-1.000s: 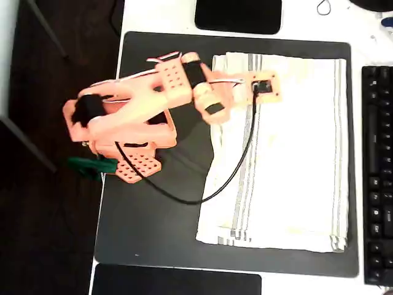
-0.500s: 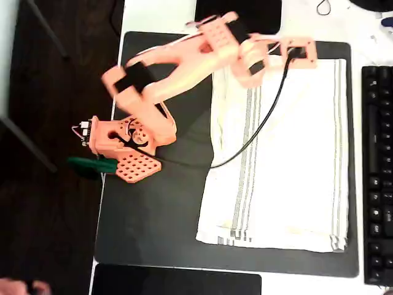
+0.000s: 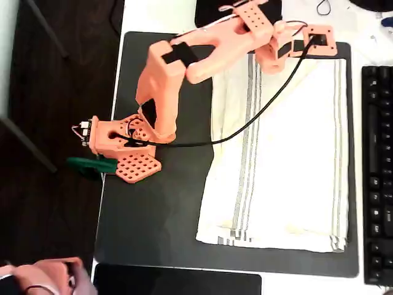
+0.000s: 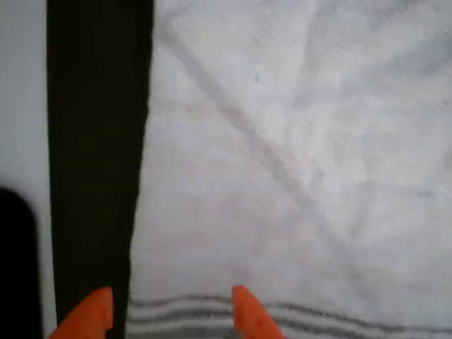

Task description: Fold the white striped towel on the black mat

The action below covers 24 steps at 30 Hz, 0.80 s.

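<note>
The white striped towel [image 3: 282, 153] lies spread flat over the right half of the black mat [image 3: 153, 215] in the overhead view, its grey stripe bands running top to bottom near its left and right edges, its lower hem close to the mat's bottom border. The orange arm [image 3: 166, 80] rises from its base at the left-center of the frame and reaches to the upper right, where the end effector [image 3: 319, 40] hangs over the towel's top edge near the mat's upper border. In the wrist view the end effector [image 4: 169, 311] shows 2 orange fingertips [image 4: 247, 314] at the bottom of the frame, spread apart with nothing between them; one sits over the towel's grey stripes, the other over the dark mat strip beside the towel's edge. A black keyboard [image 3: 377, 172] lies on the white desk [image 3: 159, 15] at the right edge.
</note>
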Motion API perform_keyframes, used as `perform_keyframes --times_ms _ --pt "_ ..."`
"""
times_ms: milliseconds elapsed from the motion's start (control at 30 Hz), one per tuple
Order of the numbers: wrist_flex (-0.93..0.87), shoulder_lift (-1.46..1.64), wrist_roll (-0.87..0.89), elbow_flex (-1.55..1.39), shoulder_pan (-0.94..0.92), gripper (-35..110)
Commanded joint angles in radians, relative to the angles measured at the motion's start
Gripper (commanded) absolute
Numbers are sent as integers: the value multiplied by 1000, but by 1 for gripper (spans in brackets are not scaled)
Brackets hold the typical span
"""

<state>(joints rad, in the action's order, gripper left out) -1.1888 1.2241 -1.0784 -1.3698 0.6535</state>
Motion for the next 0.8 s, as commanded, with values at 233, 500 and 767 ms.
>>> perform_keyframes --times_ms 233,500,767 --pt "57 -167 86 143 -15 18" --pt "95 -244 107 144 -23 5" --pt "46 -172 132 103 -43 0"
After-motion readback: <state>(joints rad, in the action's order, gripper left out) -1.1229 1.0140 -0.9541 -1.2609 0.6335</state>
